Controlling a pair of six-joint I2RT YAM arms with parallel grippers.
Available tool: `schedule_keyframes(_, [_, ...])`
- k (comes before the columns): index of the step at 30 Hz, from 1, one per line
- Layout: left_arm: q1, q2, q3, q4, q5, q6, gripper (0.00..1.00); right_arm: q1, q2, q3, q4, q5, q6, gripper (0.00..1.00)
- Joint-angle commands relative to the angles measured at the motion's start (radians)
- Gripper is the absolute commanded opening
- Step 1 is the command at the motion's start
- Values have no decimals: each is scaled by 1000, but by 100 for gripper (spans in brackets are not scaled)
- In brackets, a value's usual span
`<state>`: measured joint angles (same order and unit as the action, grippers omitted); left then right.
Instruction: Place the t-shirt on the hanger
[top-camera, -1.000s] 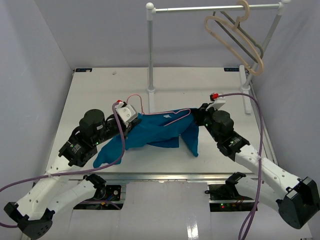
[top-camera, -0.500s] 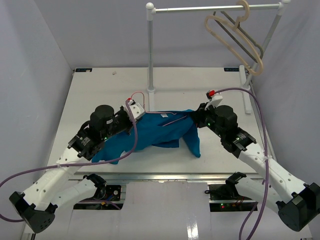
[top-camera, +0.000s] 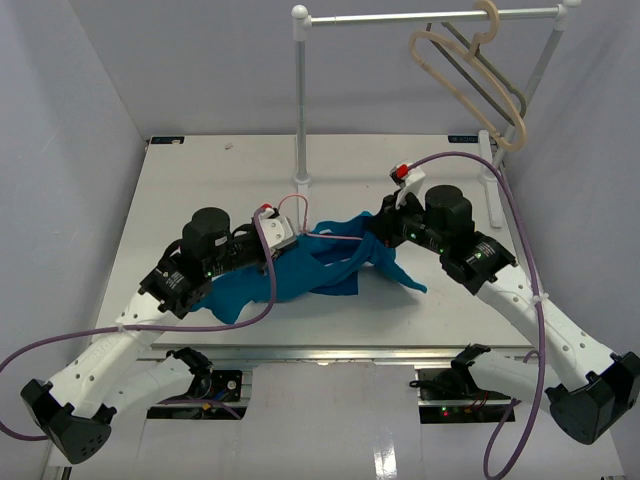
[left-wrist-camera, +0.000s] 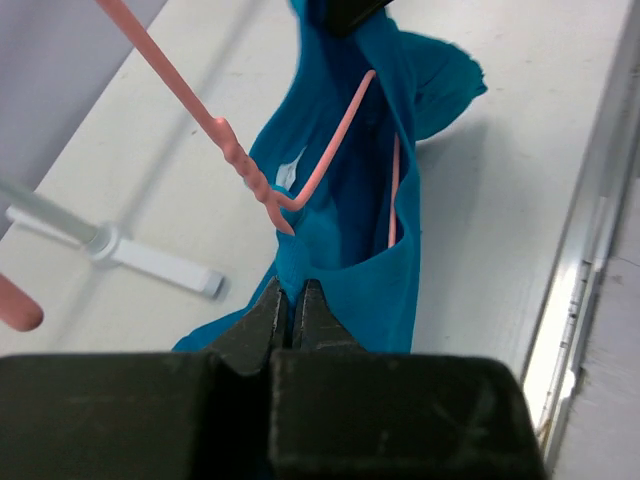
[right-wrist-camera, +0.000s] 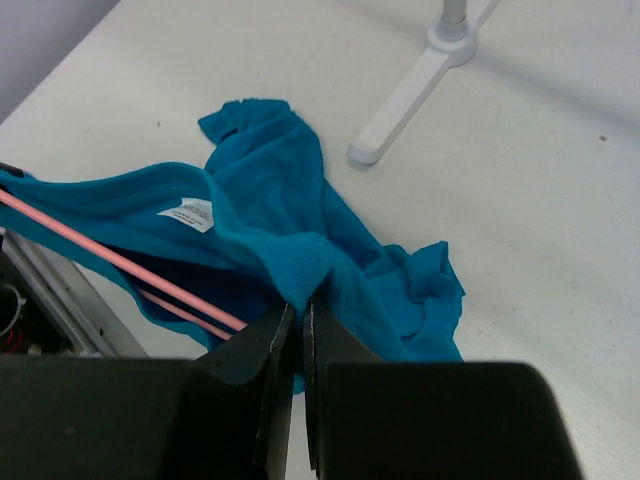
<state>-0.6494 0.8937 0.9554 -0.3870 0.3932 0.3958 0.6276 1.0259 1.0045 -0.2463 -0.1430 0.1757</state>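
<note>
The t-shirt (top-camera: 318, 268) is held up above the desk (top-camera: 200, 180), bunched up in the middle and pulled between the two arms. Over on the left, the left fingers (left-wrist-camera: 262, 322) are pressed almost together, and yes, there's a fold of teal cloth nipped right at their tips. On the other side it's the same story: the right fingers (right-wrist-camera: 265, 345) are squeezed narrow on a thick ridge of the shirt, with cloth spilling away beyond them over the desk.

And there's the hanger (left-wrist-camera: 322, 150), thin and pink. Its twisted neck sits just past the left fingertips, and its slim arms run down into the dark opening of the shirt. From the right arm's camera the hanger's two pink arms slant into that same opening, just below the small white neck label (right-wrist-camera: 187, 212). Seen from above, the hook curls up out of the cloth beside the left wrist, close to the foot of the white rack (top-camera: 299, 100).

One loose end of the shirt trails toward the near right of the desk, hanging in the air. The rest is bunched and creased between the arms. At the back right, beige hangers (top-camera: 480, 80) dangle from the rack's rail, well apart from the shirt.
</note>
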Motion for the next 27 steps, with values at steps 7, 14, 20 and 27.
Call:
schedule_keyframes(7, [0,56,-1,-22,231,-30,0,126,-8,163,-131,-192,-82,9])
schedule_keyframes(14, [-1,85,10,-27,308,-44,0,173,-21,121,-176,-212,-120,31])
schedule_keyframes(20, [1,70,0,-29,331,-38,0,175,-45,139,-176,-198,-130,48])
schedule_keyframes(27, [1,70,6,-37,361,-38,0,175,-22,175,-128,-263,-171,52])
